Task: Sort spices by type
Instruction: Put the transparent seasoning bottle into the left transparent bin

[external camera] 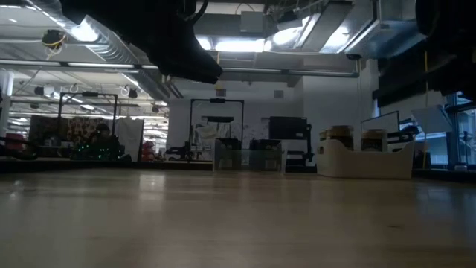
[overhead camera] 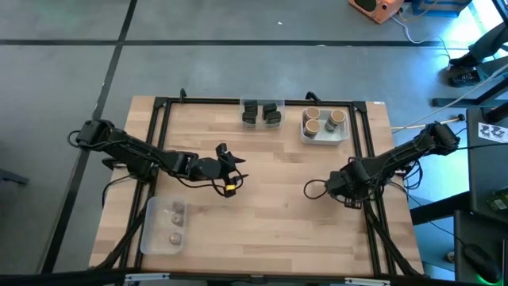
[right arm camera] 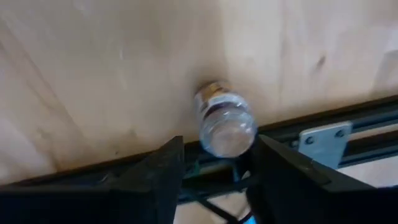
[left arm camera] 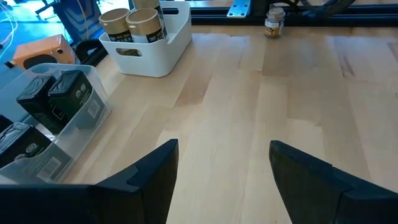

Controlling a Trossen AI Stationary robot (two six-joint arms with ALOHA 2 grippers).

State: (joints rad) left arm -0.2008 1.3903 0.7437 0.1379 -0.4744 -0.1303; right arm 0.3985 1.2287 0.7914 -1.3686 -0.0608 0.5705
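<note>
Closest to the right wrist camera, one tiny jar (right arm camera: 226,124) with a brown top lies between the spread fingers of the right gripper (right arm camera: 214,171), at the desk (overhead camera: 270,214) edge beside the black frame rail (right arm camera: 348,134). Contact between fingers and jar cannot be confirmed; the jaws are spread and the jar sits free in the gap. In the high view the right gripper (overhead camera: 347,199) is at the right side of the desk, close to the frame.

Left gripper (overhead camera: 232,176): positioned near the desk centre-left, fingers (left arm camera: 152,177) spread wide apart, holding nothing. Bare desk surface shows between them in the left wrist view.

Item count by type:

1. Round tan-topped jars: three visible in the high view, standing inside the white rectangular tray (overhead camera: 343,135) at the far right of the desk. The left wrist view shows three of them (left arm camera: 144,25).
2. Dark boxy jars (overhead camera: 261,112): the high view shows two dark clusters in the clear tray (left arm camera: 93,106) at the far edge, just left of the white tray. The left wrist view shows at least three (left arm camera: 56,96); the exact total cannot be determined.
3. Tiny brown-topped jars: three (overhead camera: 175,222) in the shallow clear tray (overhead camera: 151,230) at the near left, plus the one at the right gripper, also visible as a small jar (left arm camera: 273,22) by the frame in the left wrist view.
</note>
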